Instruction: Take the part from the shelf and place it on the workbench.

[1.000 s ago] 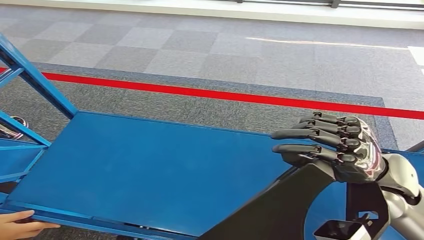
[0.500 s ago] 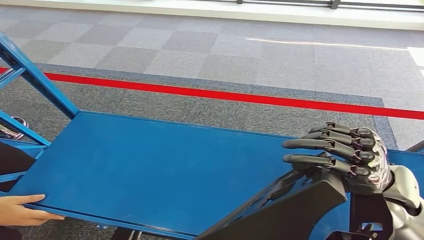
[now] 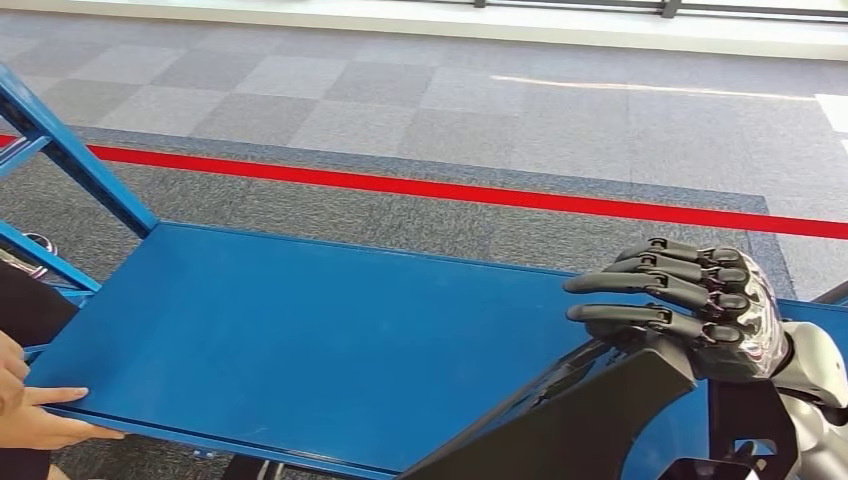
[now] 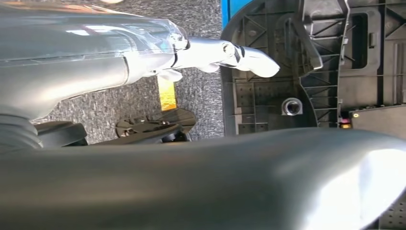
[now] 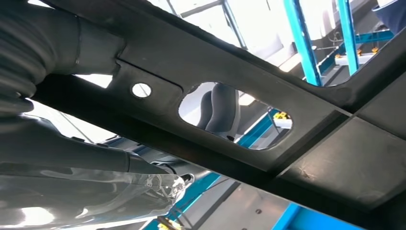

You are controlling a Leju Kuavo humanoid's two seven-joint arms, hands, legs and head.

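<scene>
- your right hand (image 3: 700, 310) has its fingers draped over the upper edge of the black plastic panel (image 3: 560, 420), holding it just above the near right corner of the blue workbench (image 3: 300, 330).
- your left hand (image 4: 225, 50) sits beside the panel's ribbed underside; whether it grips, you cannot tell.
- the panel looks stiff, moulded and light for its bulk, probably awkward and prone to swing; its smooth face looks slippery.
- take hold along the rim or by the oval cutout (image 5: 234, 117), not the flat face.
- mind the person's hand (image 3: 40, 420) resting on the bench's near left edge.
</scene>
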